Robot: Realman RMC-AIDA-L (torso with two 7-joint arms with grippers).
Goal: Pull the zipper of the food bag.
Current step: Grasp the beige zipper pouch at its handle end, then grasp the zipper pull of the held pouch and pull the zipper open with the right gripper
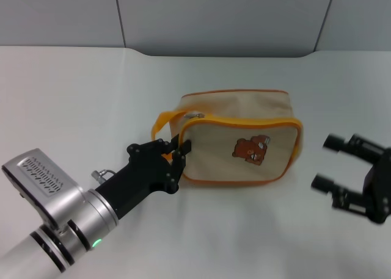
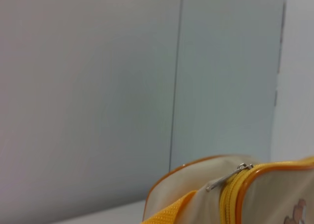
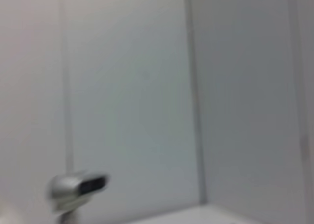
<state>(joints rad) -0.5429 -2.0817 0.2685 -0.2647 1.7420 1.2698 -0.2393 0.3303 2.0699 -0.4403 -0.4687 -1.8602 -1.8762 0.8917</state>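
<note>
The food bag (image 1: 235, 138) lies on the white table (image 1: 73, 96), its bear patch facing me. Its orange strap (image 1: 161, 123) loops out at its left end. The zipper (image 1: 195, 115), a small silvery tab, sits at the left end of the orange-edged zip line; the left wrist view shows it too (image 2: 226, 178), on the bag's rim (image 2: 206, 172). My left gripper (image 1: 181, 160) is nearly closed against the bag's left end, just below the strap. My right gripper (image 1: 330, 163) is open and empty, above the table to the right of the bag, apart from it.
A grey panelled wall (image 1: 220, 16) stands behind the table's far edge. The right wrist view shows only wall panels and, low down, a small grey device (image 3: 78, 187) and a bit of the white table.
</note>
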